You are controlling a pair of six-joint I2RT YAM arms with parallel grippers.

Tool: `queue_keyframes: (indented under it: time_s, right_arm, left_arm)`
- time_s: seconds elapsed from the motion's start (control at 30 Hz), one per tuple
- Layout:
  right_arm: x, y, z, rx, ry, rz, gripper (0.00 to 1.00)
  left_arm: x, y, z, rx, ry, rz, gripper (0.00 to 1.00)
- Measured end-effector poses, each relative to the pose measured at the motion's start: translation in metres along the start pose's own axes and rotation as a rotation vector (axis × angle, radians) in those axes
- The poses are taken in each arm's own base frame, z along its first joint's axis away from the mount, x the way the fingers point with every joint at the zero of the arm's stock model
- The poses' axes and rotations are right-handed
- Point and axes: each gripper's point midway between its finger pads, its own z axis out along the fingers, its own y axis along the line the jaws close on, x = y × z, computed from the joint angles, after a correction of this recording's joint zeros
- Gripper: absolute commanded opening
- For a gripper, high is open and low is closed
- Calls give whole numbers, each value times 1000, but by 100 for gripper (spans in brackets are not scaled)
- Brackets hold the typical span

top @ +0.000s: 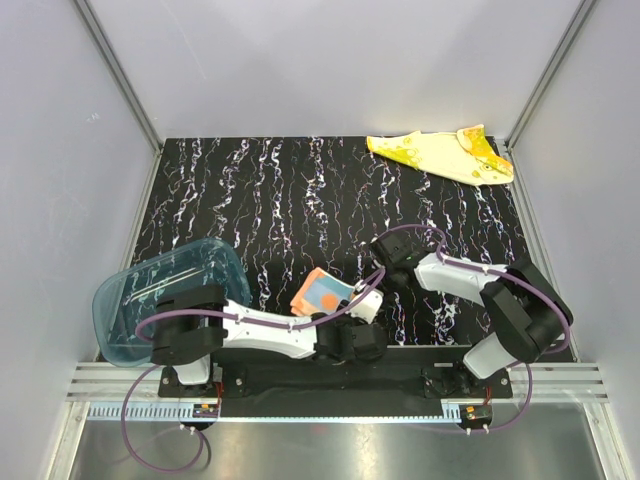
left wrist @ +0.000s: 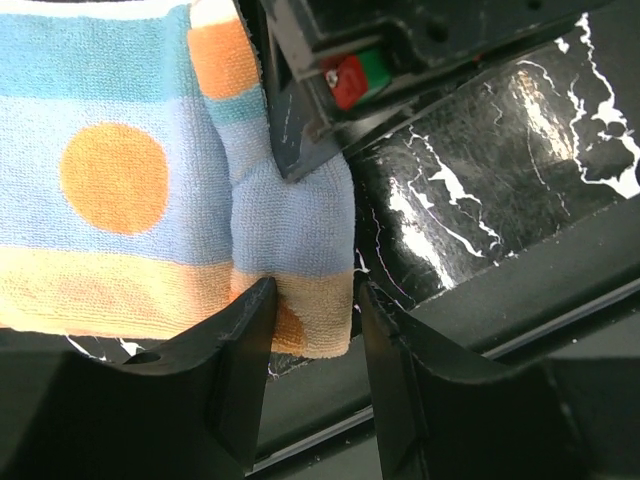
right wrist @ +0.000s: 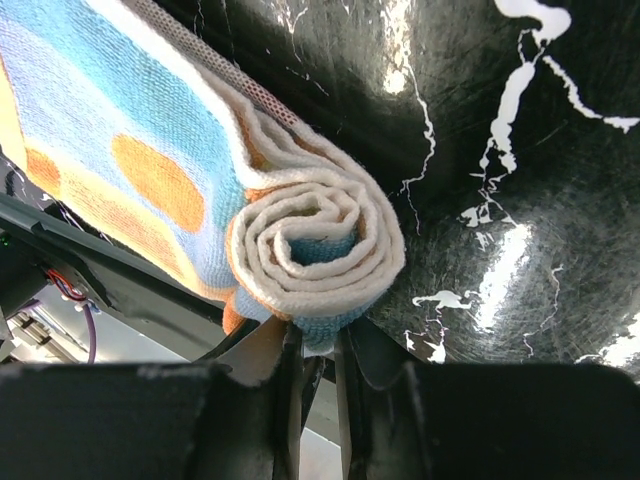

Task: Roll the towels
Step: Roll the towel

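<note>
The orange-pink towel (top: 322, 292) with pale blue patches and an orange dot lies near the front middle of the table, partly rolled. In the right wrist view its rolled end (right wrist: 310, 235) shows as a spiral, and my right gripper (right wrist: 318, 345) is shut on the roll's lower edge. In the left wrist view the towel (left wrist: 115, 180) lies partly flat with a bunched fold between the jaws of my left gripper (left wrist: 315, 300). These jaws stand apart; the left one touches the cloth and the right one stands just clear. The yellow towel (top: 440, 155) lies flat and crumpled at the far right corner.
A translucent teal-blue tray (top: 165, 295) sits at the front left beside the left arm's base. Both arms meet over the towel near the front edge. A metal rail (top: 330, 385) runs along the near edge. Grey walls enclose the black marbled table (top: 300, 200).
</note>
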Motion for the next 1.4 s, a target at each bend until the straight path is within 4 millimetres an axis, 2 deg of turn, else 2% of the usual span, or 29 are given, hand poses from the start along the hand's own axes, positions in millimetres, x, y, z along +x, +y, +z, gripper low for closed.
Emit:
queue_keyframes:
  time_s: [0.33,0.47,0.63,0.73,0.83,1.1,1.27,1.4]
  right_arm:
    - [-2,1,2,9,11,4,14]
    - [-2,1,2,15,17,-2,15]
    - [-2,1,1,26,28,-16,17]
    - [-2,1,1,33,34,-26,18]
    - [-2,0,1,36,38,-32,20]
    - [-6,-10,-6,32,63,-11,31]
    - [-19,-25,-13,39,51,29,32]
    - [-23,-31,-11,49,52,31,33]
  left_arm:
    - [4,0,2,-11,-23,-22,44]
    - [6,1,3,-34,-40,-25,37]
    - [8,6,5,-60,-67,-46,15]
    - [9,6,5,-60,-83,-62,5]
    - [9,6,5,-52,-90,-76,0]
    - [8,6,0,-3,-92,-106,0]
    - [12,6,-6,64,-54,-127,0]
    - [15,6,-11,123,-19,-145,0]
